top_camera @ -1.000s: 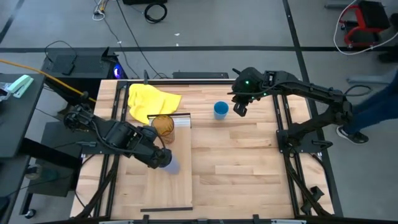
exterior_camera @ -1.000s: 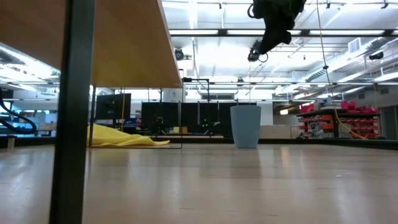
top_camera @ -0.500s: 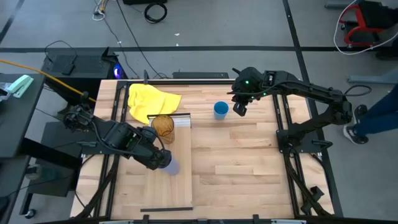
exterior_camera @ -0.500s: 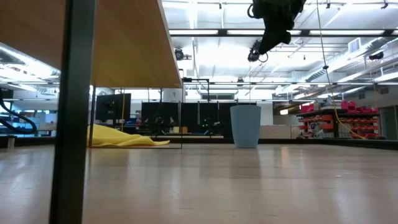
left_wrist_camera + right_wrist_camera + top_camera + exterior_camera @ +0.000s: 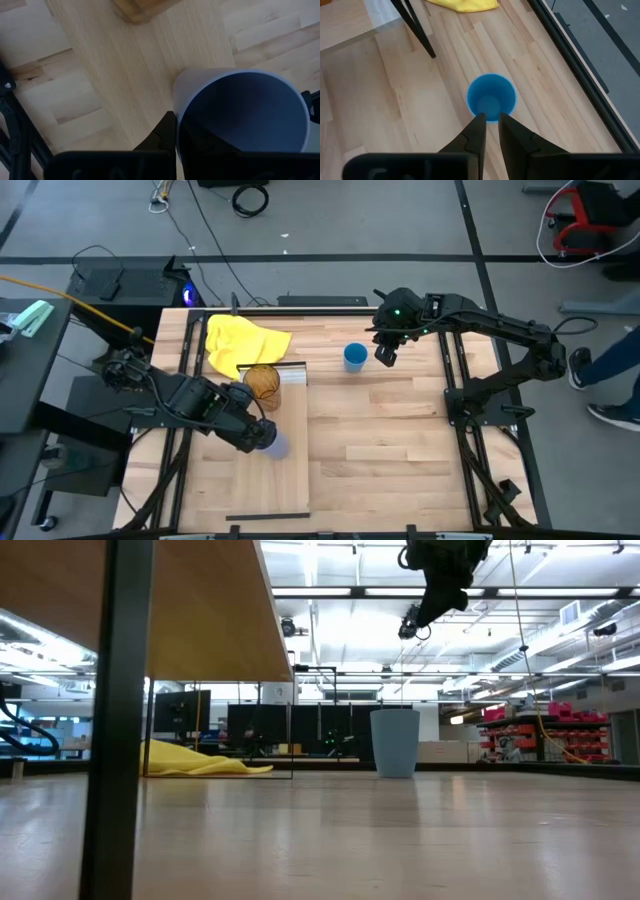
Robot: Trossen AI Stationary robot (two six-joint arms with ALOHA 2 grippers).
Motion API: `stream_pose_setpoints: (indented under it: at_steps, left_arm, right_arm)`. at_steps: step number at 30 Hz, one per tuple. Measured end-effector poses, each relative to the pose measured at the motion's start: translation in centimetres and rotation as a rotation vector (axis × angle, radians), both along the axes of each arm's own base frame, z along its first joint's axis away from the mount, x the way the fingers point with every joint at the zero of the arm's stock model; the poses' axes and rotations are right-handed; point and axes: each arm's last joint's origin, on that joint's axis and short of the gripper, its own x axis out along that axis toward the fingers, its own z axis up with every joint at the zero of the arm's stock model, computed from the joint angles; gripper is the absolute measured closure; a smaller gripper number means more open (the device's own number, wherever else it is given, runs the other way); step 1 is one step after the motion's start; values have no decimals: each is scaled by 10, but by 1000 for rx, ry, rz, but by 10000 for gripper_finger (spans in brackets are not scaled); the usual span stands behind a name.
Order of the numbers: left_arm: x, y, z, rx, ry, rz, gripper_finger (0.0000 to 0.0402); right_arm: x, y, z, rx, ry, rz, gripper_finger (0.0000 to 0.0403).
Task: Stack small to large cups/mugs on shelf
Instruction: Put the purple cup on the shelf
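The amber cup (image 5: pixel 262 381) stands on the far end of the shelf (image 5: pixel 288 480), a raised pale board on black legs (image 5: pixel 118 720). My left gripper (image 5: pixel 262 434) is over the shelf's middle, shut on the lavender cup (image 5: pixel 276 446), whose open mouth faces the left wrist camera (image 5: pixel 242 117). The bright blue cup (image 5: pixel 355 357) stands upright on the tabletop, and shows in the low view (image 5: pixel 395 743). My right gripper (image 5: pixel 385 356) hangs well above it (image 5: pixel 418 622), just to its right, fingers almost together and empty (image 5: pixel 491 131). My left gripper pinches the lavender cup by its wall at the rim, one finger (image 5: pixel 166 134) inside, the other outside. The fingers slant down from the table's left. The cup is mouth up over the shelf; its base is hidden.
A yellow cloth (image 5: pixel 242 340) lies at the table's far left, beside the shelf's far end. A ridged white strip (image 5: pixel 291 377) sits next to the amber cup. Black frame rails run along both table sides. A person's legs (image 5: pixel 600 385) show on the floor past the right side.
Neither arm nor any cup has moved. The person on the floor past the table's right side has walked on.
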Motion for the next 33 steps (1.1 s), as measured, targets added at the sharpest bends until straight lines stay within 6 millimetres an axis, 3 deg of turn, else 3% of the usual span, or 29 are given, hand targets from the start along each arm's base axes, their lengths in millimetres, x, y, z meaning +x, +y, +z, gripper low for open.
stream_pose_setpoints:
  at_steps: [11, 17, 33]
  left_arm:
    - [0, 0, 0, 0, 1, 0, 392]
    - [0, -1, -16, -25, 72, 8, 392]
    - [-3, 1, -8, 21, 29, -1, 389]
  right_arm:
    - [0, 0, 0, 0, 0, 0, 345]
    - [0, 0, 0, 1, 0, 0, 345]
    - [0, 0, 0, -2, -5, 0, 345]
